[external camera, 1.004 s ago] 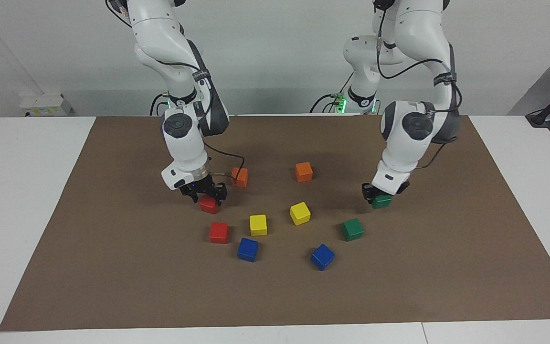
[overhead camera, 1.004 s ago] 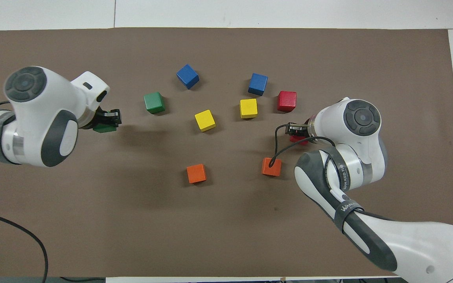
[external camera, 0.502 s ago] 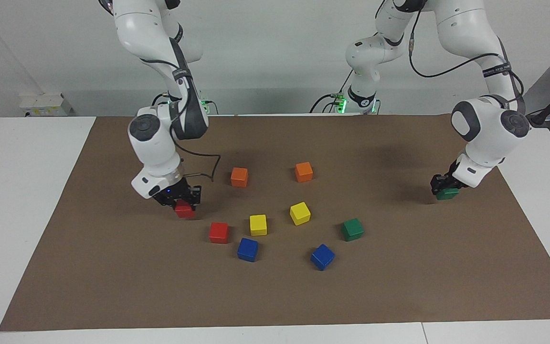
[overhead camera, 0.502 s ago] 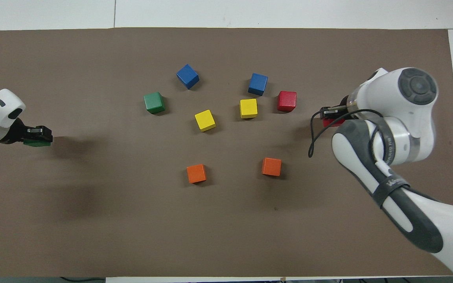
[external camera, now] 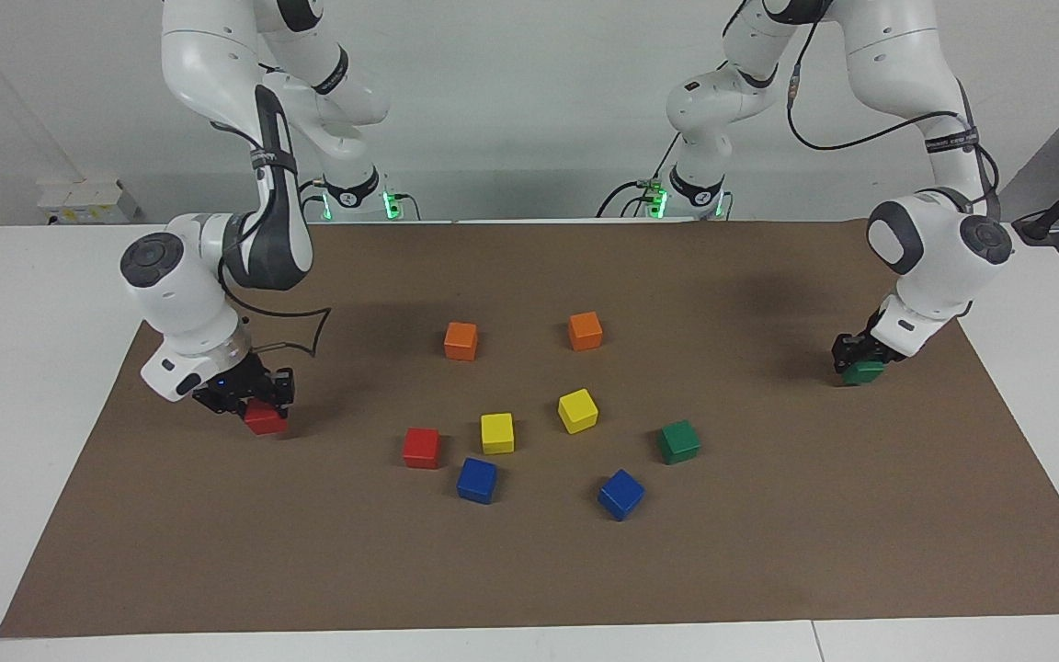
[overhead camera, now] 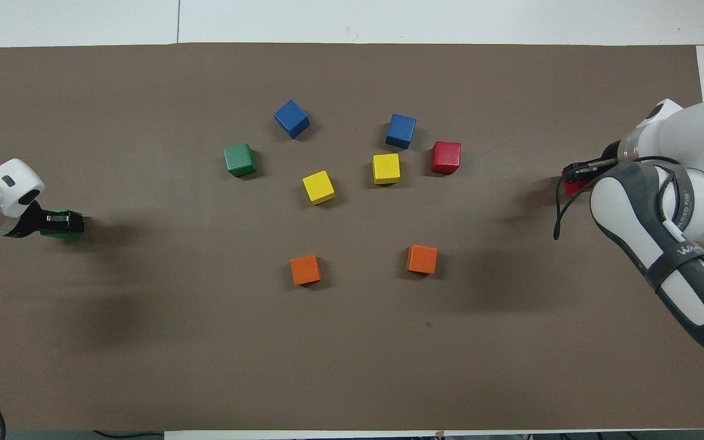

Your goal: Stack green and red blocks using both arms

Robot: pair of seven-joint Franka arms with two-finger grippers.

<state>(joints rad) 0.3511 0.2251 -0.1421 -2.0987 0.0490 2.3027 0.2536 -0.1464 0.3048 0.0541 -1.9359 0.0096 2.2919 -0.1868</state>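
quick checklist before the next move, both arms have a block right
1. Left gripper shut on a green block, at the left arm's end of the mat: ok.
2. Right gripper shut on a red block, at the right arm's end: ok.
3. Whether the held blocks rest on the brown mat or hang just above it: cannot tell.
4. Second green block lies free, nothing on top: ok.
5. Second red block lies free: ok.
6. Any stack built: not ok, none yet.
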